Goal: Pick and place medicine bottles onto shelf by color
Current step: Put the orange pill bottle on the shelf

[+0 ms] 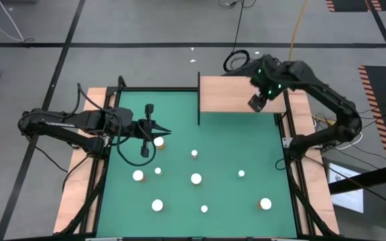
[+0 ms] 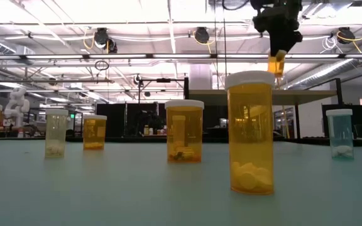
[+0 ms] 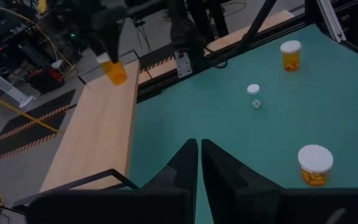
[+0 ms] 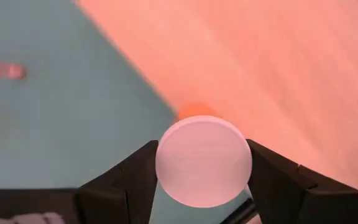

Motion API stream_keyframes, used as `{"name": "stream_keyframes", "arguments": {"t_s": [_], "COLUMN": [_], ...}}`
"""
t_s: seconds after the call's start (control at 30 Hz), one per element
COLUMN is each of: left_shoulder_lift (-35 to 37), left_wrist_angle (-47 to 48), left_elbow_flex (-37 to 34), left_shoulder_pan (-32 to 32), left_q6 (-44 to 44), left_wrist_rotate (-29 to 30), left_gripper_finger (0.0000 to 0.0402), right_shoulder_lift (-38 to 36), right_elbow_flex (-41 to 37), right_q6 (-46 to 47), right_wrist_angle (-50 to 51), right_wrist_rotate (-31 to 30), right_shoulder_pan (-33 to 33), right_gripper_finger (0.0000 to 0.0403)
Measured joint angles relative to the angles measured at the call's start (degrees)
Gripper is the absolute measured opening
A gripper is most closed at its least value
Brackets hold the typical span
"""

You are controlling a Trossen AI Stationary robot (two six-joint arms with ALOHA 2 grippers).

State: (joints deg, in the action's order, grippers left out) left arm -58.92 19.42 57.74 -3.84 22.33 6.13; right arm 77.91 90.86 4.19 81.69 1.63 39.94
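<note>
- My right gripper (image 4: 201,186) is clamped on an orange medicine bottle (image 4: 202,160) by its white cap, hanging over the shelf (image 1: 230,94) near the edge facing the green mat (image 1: 246,147).
- Risk: bottle looks well above the board in the low view (image 2: 277,63); if I let go from here it would likely drop, bounce or tip and roll off onto the mat.
- Risk: grip is on the cap only, so the body could swing and land tilted.
- Risk: close to the shelf edge, so a small drift sets it half off.
- Bottle look: translucent orange body, round white cap, small.
- Other bottles stand upright, scattered on the mat, e.g. one (image 1: 196,179) mid-mat.
- My left gripper (image 3: 199,163) is pressed together, empty, over the mat's left side near a bottle (image 1: 159,142).
</note>
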Motion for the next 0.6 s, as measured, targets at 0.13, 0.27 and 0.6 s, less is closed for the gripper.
{"name": "stream_keyframes", "arguments": {"t_s": [0.13, 0.27, 0.6], "left_shoulder_lift": [0.0, 0.0, 0.0], "left_wrist_angle": [0.0, -0.2, 0.2], "left_elbow_flex": [0.0, 0.0, 0.0], "left_shoulder_pan": [0.0, 0.0, 0.0], "left_q6": [-0.1, -0.1, -0.4], "left_wrist_rotate": [0.0, 0.0, 0.0], "left_gripper_finger": [0.0026, 0.0026, 0.0026], "right_shoulder_lift": [3.8, 9.6, 20.4], "right_elbow_flex": [3.7, 7.2, 15.8], "right_q6": [-4.4, -8.4, -12.7], "right_wrist_angle": [3.6, 6.0, 6.5], "right_wrist_rotate": [0.0, -0.2, -0.3], "right_shoulder_pan": [8.2, 15.5, 25.6], "right_gripper_finger": [0.0205, 0.0205, 0.0205]}}
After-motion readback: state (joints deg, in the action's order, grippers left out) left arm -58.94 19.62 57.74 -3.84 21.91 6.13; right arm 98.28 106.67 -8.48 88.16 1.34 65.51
